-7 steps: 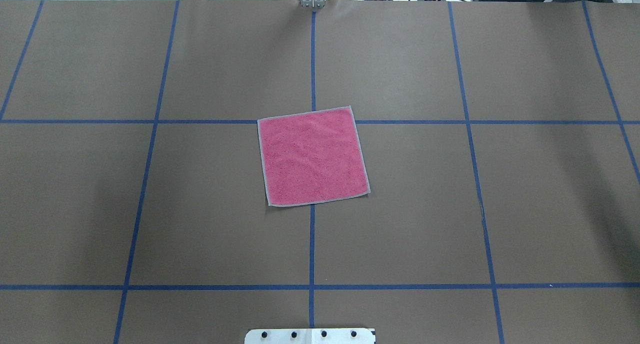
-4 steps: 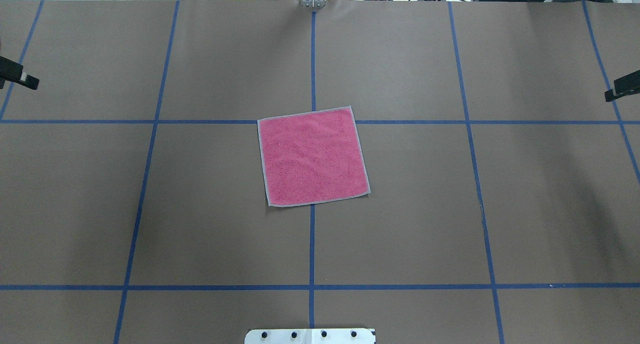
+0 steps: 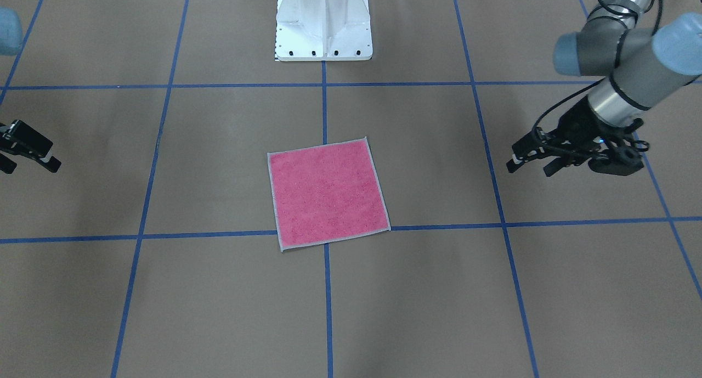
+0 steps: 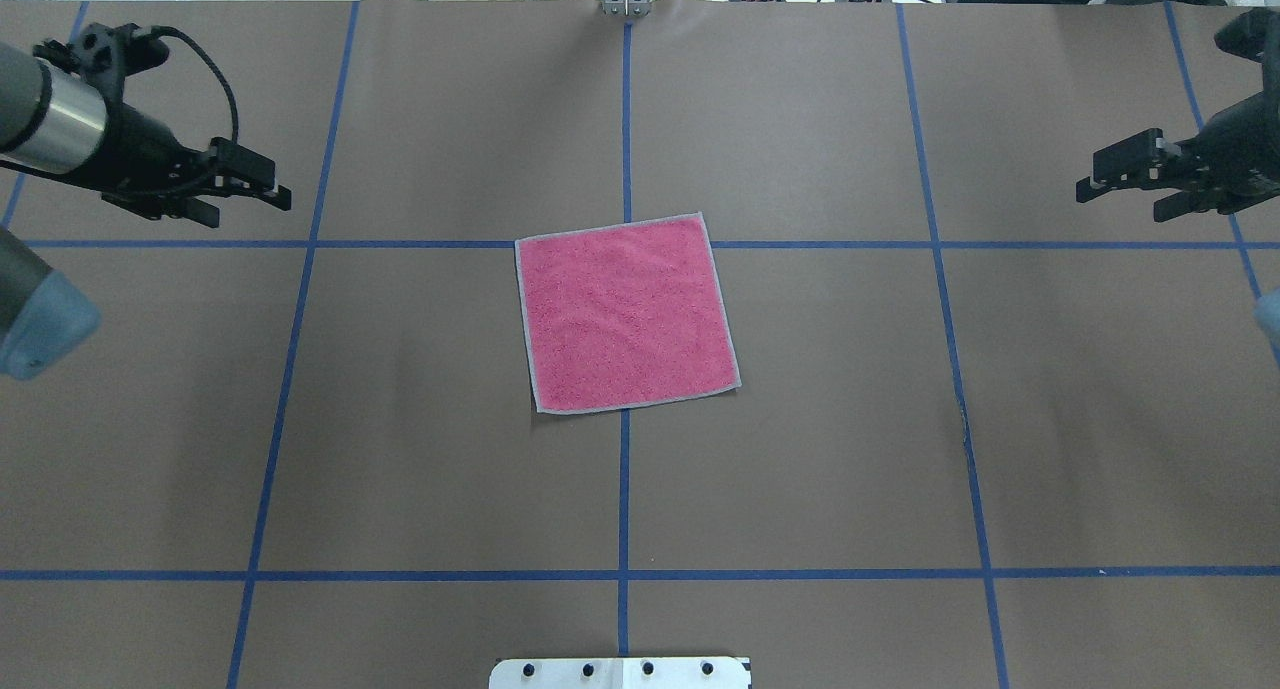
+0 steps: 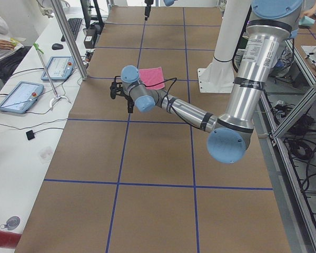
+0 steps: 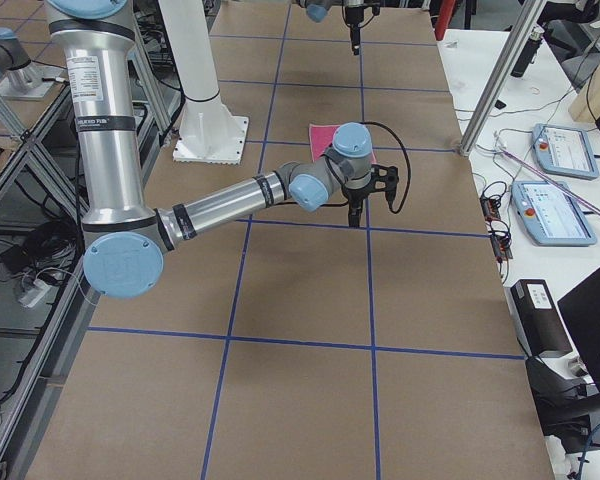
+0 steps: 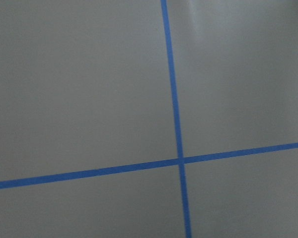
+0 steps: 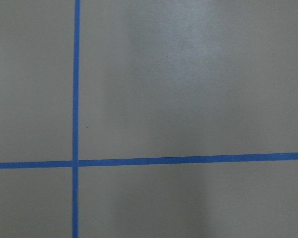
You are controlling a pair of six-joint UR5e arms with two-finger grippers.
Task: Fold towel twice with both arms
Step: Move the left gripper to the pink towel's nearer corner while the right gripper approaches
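Mid-table, the pink square terry towel (image 4: pixel 627 314) lies unfolded — black left gripper (image 4: pixel 275 191) and right gripper (image 4: pixel 1120 197), jaws parted, empty, likely reach its corners next.

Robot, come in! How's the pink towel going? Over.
Left gripper open, empty. Right gripper same. Square pink terry towel flat, unfolded. Nothing in the way.

Overhead and front views opposed, sharing towel (image 4: pixel 627 314); wrist cameras close on table (image 7: pixel 89 89).
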